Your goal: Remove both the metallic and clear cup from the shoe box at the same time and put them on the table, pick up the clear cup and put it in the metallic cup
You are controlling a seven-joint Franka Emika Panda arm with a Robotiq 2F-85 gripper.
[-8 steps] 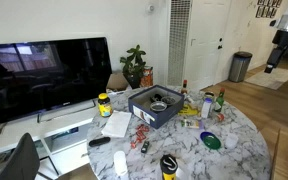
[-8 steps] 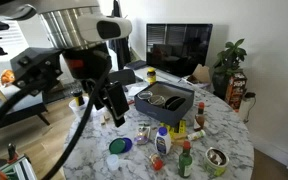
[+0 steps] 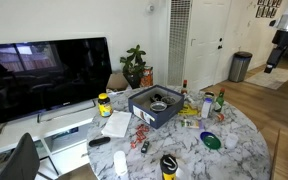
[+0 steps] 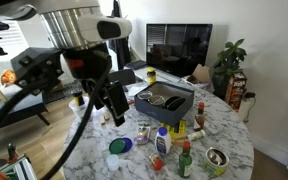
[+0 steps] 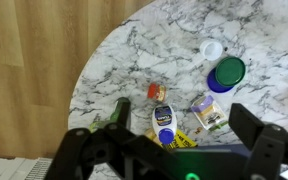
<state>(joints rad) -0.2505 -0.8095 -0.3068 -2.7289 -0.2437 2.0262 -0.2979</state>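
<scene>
The dark shoe box sits near the middle of the marble table and also shows in an exterior view. Inside it I see the metallic cup and, faintly beside it, the clear cup. They are too small to tell whether they touch. My gripper hangs high above the table's edge, well away from the box, and also shows far off in an exterior view. In the wrist view the gripper is open and empty. The box's edge shows at the bottom of the wrist view; the cups are out of it.
Below the gripper lie a white bottle with a blue label, a green bottle, a small red jar, a packet and a blue lid. A yellow can with a black top stands near the table's edge. A TV stands behind the table.
</scene>
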